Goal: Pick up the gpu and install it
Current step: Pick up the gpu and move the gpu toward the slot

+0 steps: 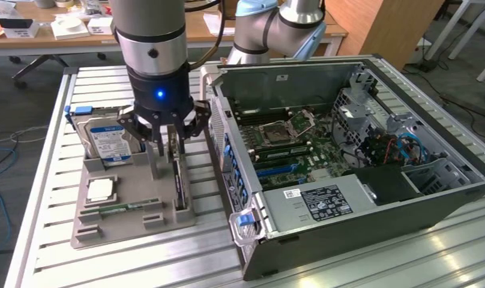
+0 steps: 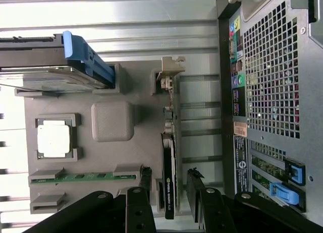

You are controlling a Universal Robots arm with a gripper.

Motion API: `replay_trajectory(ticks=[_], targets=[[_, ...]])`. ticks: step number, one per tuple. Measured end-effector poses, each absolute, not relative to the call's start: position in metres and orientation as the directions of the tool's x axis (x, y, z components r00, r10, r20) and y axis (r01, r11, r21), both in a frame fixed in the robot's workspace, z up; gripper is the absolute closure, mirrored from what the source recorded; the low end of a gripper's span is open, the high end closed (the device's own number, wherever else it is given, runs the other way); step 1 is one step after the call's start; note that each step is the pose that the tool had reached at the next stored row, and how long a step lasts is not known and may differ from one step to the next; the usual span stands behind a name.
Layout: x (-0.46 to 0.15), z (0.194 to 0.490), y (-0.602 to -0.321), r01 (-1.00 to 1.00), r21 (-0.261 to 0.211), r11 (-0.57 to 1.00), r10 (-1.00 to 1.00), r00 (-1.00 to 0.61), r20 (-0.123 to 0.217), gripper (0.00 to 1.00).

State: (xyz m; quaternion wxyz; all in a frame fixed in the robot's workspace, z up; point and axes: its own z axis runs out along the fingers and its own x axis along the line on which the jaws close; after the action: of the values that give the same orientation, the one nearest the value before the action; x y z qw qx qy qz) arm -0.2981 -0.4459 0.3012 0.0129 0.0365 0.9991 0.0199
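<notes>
Item: gpu [image 2: 169, 157], a thin dark circuit card with a silver metal bracket [image 2: 171, 71] at one end. It stood on its long edge in a slot of the grey parts tray [image 1: 106, 231], along the tray's three o'clock side in the exterior view, and was not yet lifted. Same tray: a hard drive [image 1: 106, 141] with a blue-white label at eleven o'clock, a processor chip [image 1: 101, 190] near nine o'clock and a green memory stick [image 1: 130, 207] toward seven o'clock. The open computer case [image 1: 347, 240] lay at three o'clock of the tray, on the slatted metal bench [image 1: 34, 240]. Handling, as judged: light and stiff but fragile, with exposed components and an edge connector. It was best taken by the two flat faces along the upper edge, square to the card so that it did not twist in the slot, and clear of the bracket. Arm: the wrist pointed straight down over the card's twelve o'clock end in the exterior view. Gripper [image 2: 169, 190]: fingers [image 2: 141, 195] apart, one on each side of the card and about level with its upper edge, clamped on nothing. Contact with the faces had not been made.
</notes>
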Motion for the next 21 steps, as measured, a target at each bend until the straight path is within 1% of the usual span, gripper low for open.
replay_trajectory(ticks=[12,21], targets=[[-0.298,0.289,-0.446,0.073,0.04,0.997,0.074,-0.997,-0.024,0.59],[-0.295,0.288,-0.447,0.073,0.036,0.997,0.073,-0.997,-0.024,0.59]])
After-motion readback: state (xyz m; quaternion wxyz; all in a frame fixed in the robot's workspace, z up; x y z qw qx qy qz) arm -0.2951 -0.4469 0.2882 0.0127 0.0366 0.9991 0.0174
